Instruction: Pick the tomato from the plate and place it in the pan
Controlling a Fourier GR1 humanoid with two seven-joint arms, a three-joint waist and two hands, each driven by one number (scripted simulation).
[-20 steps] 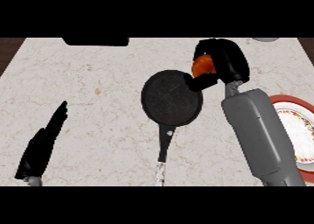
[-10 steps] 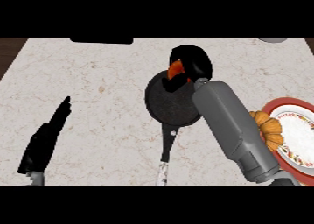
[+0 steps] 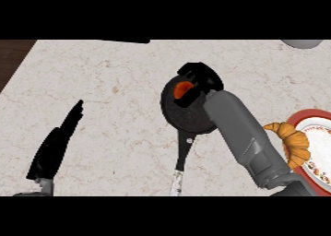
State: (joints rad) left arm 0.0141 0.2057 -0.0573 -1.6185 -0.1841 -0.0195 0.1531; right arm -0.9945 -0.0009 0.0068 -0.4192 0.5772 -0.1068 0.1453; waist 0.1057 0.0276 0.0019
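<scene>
Marble-patterned counter (image 3: 113, 83) fills the frame, pale with faint brown veining, and right at the centre sits the black pan (image 3: 185, 115), round body up top, its long handle running down toward the lower middle of the picture. Over the pan's upper part, the right hand (image 3: 202, 78) is curled around the tomato (image 3: 183, 88), and a patch of orange-red peeks out between the black fingers on the hand's left side. The tomato shows directly above the pan's dark base; whether it touches the pan cannot be made out. The grey right forearm (image 3: 246, 138) slants down from the hand to the lower right, crossing the pan's right edge.

At the far right edge lies the plate (image 3: 317, 147), red-rimmed with a patterned white middle, and an orange ridged object (image 3: 293, 140) rests against its left rim, partly behind the forearm.

Over at the lower left, the left hand (image 3: 56, 147) rests with fingers straight and pressed together, pointing up and to the right, well apart from the pan.
</scene>
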